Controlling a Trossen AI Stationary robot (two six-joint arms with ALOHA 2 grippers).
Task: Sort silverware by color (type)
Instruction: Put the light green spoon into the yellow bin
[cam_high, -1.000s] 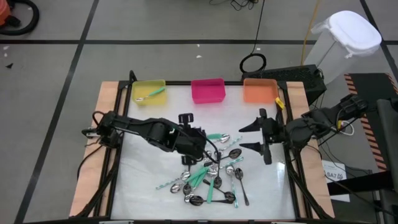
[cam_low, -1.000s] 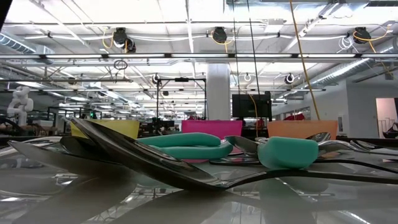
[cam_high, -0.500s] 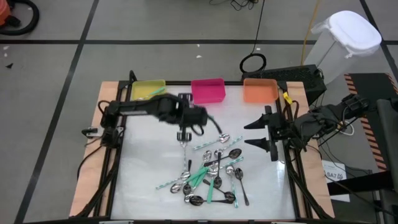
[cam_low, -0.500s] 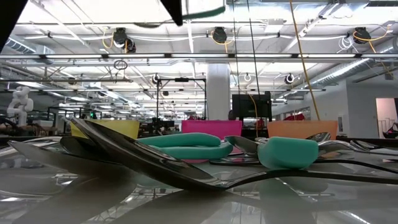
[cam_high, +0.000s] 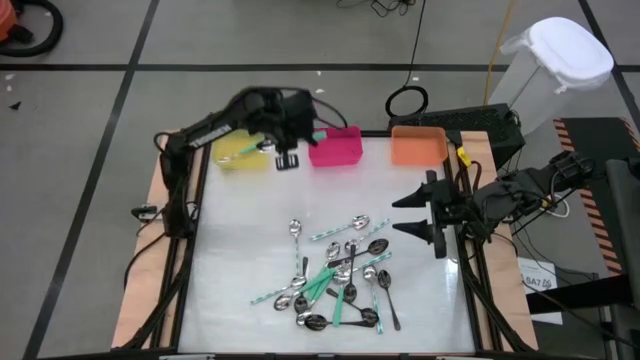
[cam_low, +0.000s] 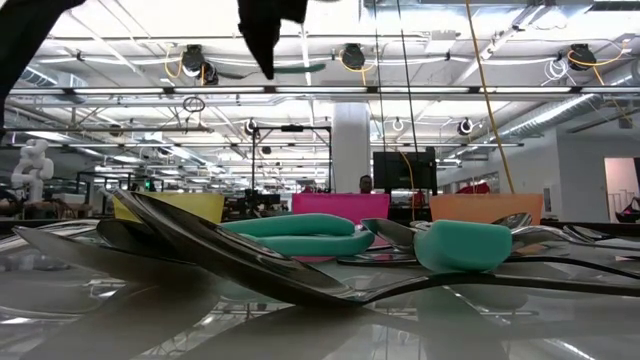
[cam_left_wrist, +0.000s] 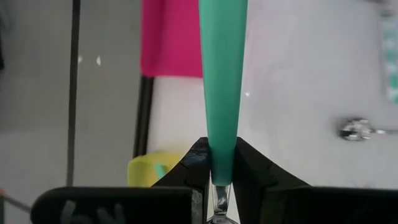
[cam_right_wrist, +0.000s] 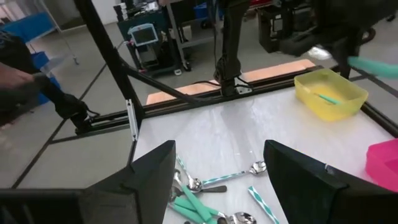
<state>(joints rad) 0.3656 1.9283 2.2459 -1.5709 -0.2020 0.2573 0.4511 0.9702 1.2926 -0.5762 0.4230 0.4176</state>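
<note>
A pile of spoons (cam_high: 338, 282), some with teal handles, some silver, some dark, lies in the middle of the white table. My left gripper (cam_high: 288, 154) hangs over the far edge between the yellow bin (cam_high: 232, 158) and the pink bin (cam_high: 336, 148), shut on a teal-handled spoon (cam_left_wrist: 222, 74). Another teal spoon (cam_right_wrist: 326, 98) lies in the yellow bin. At the table's right side my right gripper (cam_high: 412, 216) hangs open with nothing between its fingers. My left gripper pinches the spoon between its two fingers at the narrow end of the teal handle (cam_left_wrist: 221, 169), where the metal neck begins. The fingers come from above, pointing steeply down, across the spoon. The spoon is lifted clear, roughly level, its handle (cam_low: 302, 68) sticking out toward the pink bin.
An orange bin (cam_high: 418, 146) stands at the far right of the bin row. A single silver spoon (cam_high: 295, 232) lies apart, left of the pile. Bare white table lies between the pile and the bins. Black frame rails run along the table's sides.
My left gripper has swung from over the pile toward the table's far edge, carrying the teal-handled spoon lifted clear, and now hangs between the yellow and pink bins. It has turned only a little on the way. The pile has stayed where it was.
</note>
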